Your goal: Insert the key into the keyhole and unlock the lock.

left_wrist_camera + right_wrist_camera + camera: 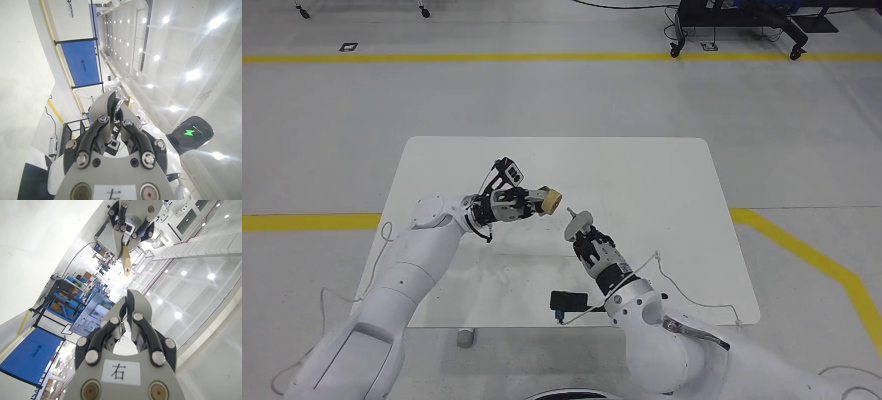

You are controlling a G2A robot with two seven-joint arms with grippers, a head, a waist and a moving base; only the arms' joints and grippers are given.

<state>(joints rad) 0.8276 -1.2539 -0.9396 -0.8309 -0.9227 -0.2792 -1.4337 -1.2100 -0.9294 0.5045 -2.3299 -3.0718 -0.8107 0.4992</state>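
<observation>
My left gripper [538, 203] is held above the middle of the white table [672, 170], shut on a brass padlock [553, 201]. In the left wrist view its pads [111, 102] clamp the silver shackle [121, 101], with the brass body [130, 103] just beyond. The right wrist view shows the padlock [126, 260] end-on, its keyhole [127, 269] facing my right gripper [127, 300]. That gripper [577, 224] sits a short gap in front and to the right of the lock, shut on the key. Only a thin edge of the key shows between the pads.
My right arm's small black wrist camera is held above the table near its front edge, with a thin cable [692, 297] running off to the right. The table's right half and far side are bare.
</observation>
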